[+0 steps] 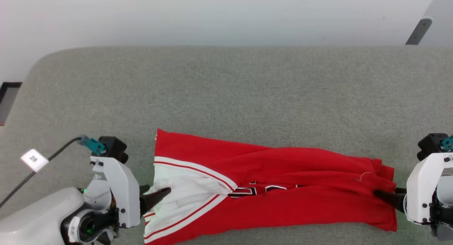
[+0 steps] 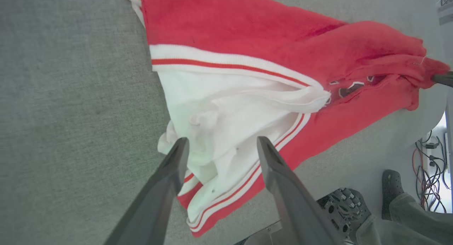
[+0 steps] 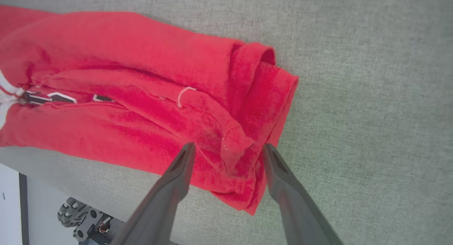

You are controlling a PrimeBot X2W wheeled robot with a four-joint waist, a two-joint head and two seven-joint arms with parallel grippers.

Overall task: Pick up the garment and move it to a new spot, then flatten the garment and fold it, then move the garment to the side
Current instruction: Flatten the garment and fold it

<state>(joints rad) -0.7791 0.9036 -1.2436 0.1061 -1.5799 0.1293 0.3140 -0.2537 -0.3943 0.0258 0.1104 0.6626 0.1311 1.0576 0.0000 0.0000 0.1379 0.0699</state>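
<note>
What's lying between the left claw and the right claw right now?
Head view: the garment spans the gray surface from left claw to right claw; nothing else.

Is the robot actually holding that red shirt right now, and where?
Nothing is held. Both stand open: the left gripper straddles the white sleeve end of the garment, and the right gripper straddles its red hem.

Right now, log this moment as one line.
shirt: bunched lengthwise on table, not held | left gripper: open, astride white sleeve | right gripper: open, astride red hem
</note>
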